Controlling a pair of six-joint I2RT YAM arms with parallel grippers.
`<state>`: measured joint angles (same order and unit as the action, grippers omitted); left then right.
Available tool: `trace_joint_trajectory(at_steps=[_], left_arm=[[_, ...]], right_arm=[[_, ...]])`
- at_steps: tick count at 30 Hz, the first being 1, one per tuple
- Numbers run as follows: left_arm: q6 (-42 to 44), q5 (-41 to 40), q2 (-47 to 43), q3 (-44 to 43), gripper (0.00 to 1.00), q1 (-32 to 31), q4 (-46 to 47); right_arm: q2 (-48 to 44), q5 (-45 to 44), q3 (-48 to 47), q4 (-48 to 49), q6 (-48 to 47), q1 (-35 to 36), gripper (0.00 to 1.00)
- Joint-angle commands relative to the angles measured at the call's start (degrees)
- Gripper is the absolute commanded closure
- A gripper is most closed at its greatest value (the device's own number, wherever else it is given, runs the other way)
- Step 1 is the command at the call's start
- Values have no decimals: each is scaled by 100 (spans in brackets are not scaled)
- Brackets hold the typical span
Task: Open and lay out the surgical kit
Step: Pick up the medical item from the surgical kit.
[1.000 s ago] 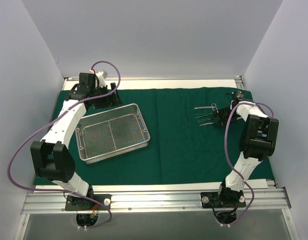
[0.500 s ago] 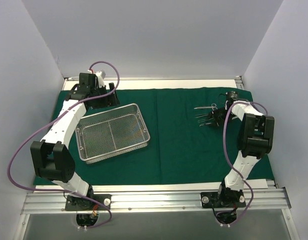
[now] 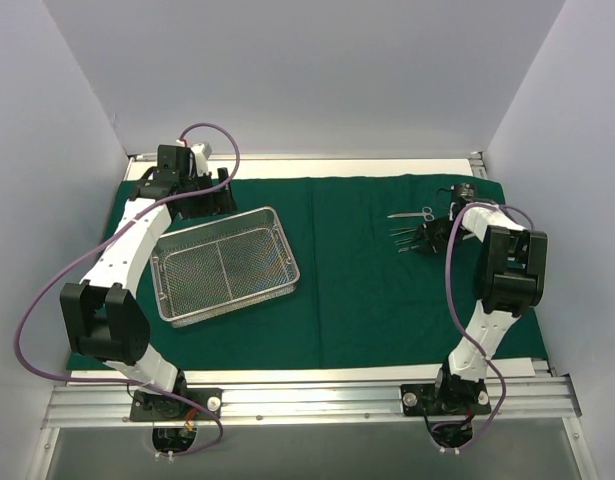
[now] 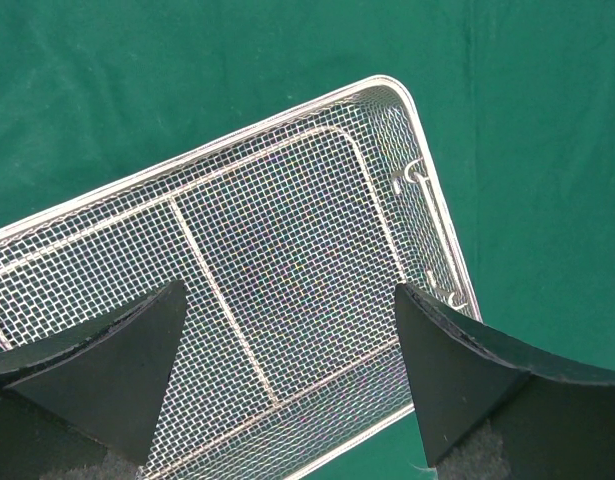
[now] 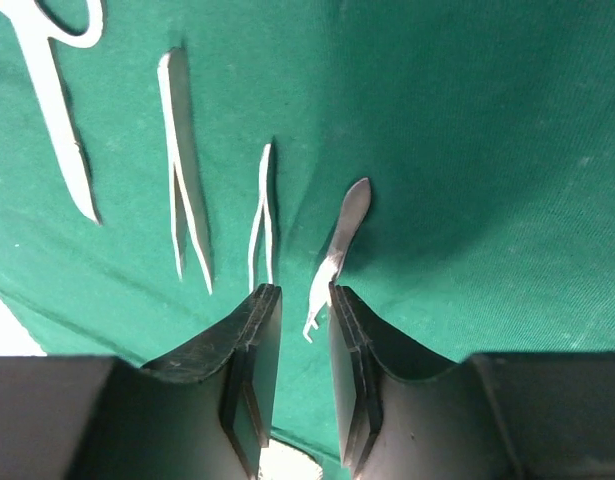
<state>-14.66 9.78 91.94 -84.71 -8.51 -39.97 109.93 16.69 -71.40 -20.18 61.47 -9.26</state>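
The dark green cloth (image 3: 357, 290) lies spread flat on the table. The silver wire-mesh tray (image 3: 287, 250) sits on its left half and looks empty; it also shows in the left wrist view (image 4: 439, 200). My left gripper (image 3: 219, 195) hovers wide open over the tray's far end (image 4: 287, 290). Several thin metal instruments (image 3: 412, 225) lie in a row on the cloth's right part. My right gripper (image 3: 427, 237) is low over them, jaws narrowly apart (image 5: 303, 290). The hooked end of a small flat instrument (image 5: 342, 235) lies between the fingertips, close to the right finger.
In the right wrist view scissors (image 5: 47, 90) and two tweezers (image 5: 177, 190) (image 5: 262, 210) lie left of the hooked instrument. White walls close in on three sides. A metal rail (image 3: 307, 400) runs along the near edge.
My right wrist has shifted slightly toward the back and left over the instruments. The left gripper has shifted slightly left; the tray has not moved.
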Motion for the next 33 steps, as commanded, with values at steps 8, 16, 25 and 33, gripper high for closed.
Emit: trace_joint_trajectory(at_steps=[8, 16, 25, 33], left_arm=[[235, 24, -177, -468, 6, -221, 112], [288, 252, -203, -494, 6, -309, 147], [261, 410, -273, -424, 6, -318, 156], [270, 621, -273, -362, 6, -318, 191]], right_arm=[[99, -227, 240, -21, 84, 38, 78], [116, -254, 205, -20, 58, 47, 84], [90, -280, 74, -117, -12, 64, 84], [-147, -184, -24, -319, 49, 64, 99]])
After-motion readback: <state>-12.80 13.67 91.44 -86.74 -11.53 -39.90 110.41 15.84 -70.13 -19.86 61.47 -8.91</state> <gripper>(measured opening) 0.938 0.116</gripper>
